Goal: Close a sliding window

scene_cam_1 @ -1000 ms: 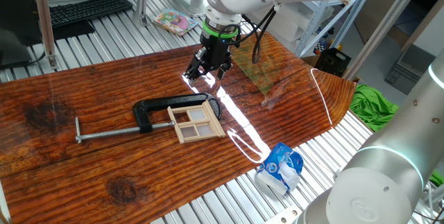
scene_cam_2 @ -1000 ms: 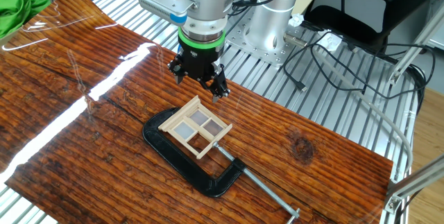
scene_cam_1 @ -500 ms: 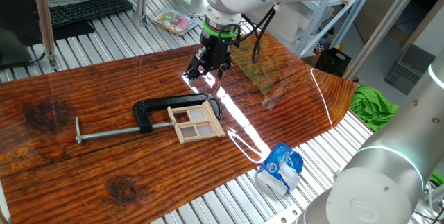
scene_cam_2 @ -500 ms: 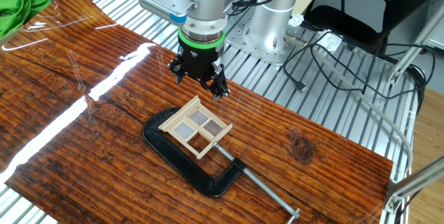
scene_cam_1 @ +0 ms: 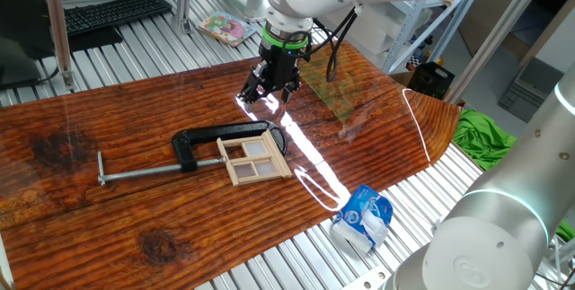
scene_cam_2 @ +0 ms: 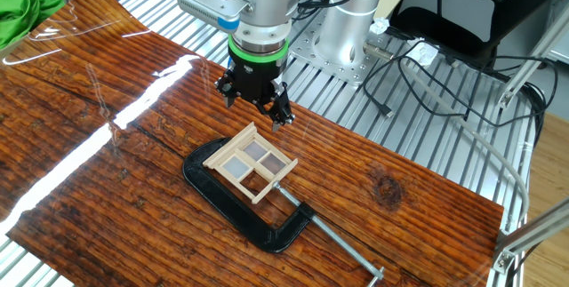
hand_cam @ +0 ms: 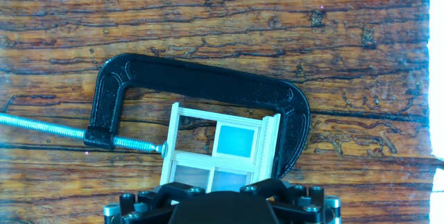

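The sliding window (scene_cam_1: 256, 160) is a small light-wood frame with four panes, lying flat on the wooden table and held in the jaws of a black C-clamp (scene_cam_1: 225, 135). In the hand view the window (hand_cam: 218, 148) shows bare table through its upper left pane, while the other panes look pale blue. The clamp (hand_cam: 201, 78) arches round its top and right side. My gripper (scene_cam_1: 268, 94) hangs open above the table just behind the window, touching nothing. From the other side, the gripper (scene_cam_2: 255, 107) stands over the far corner of the window (scene_cam_2: 250, 162).
A green transparent sheet (scene_cam_1: 337, 88) lies on the table right of the gripper. A blue-and-white bag (scene_cam_1: 364, 216) sits off the table's near edge and a green cloth (scene_cam_1: 485, 137) off the right end. A keyboard (scene_cam_1: 117, 12) and a colourful book (scene_cam_1: 225, 28) lie behind.
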Robot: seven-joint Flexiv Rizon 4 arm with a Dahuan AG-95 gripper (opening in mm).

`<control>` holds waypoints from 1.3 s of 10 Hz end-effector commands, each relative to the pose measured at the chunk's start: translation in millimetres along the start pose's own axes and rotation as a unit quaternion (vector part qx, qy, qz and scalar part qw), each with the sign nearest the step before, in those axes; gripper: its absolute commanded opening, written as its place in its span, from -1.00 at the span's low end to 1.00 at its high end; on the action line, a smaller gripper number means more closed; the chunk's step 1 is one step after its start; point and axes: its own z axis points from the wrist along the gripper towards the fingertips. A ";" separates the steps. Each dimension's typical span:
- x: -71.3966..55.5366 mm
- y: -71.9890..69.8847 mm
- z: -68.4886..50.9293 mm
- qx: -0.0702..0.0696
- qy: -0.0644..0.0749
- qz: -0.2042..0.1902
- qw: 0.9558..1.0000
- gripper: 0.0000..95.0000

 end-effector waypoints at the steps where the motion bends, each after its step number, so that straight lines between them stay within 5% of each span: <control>1: 0.3 -0.1 0.2 0.000 0.000 0.000 1.000 1.00; 2: 0.4 -0.1 0.3 -0.018 -0.040 0.037 0.998 -1.00; 13: 3.1 0.7 2.1 -0.020 -0.040 0.039 0.998 -1.00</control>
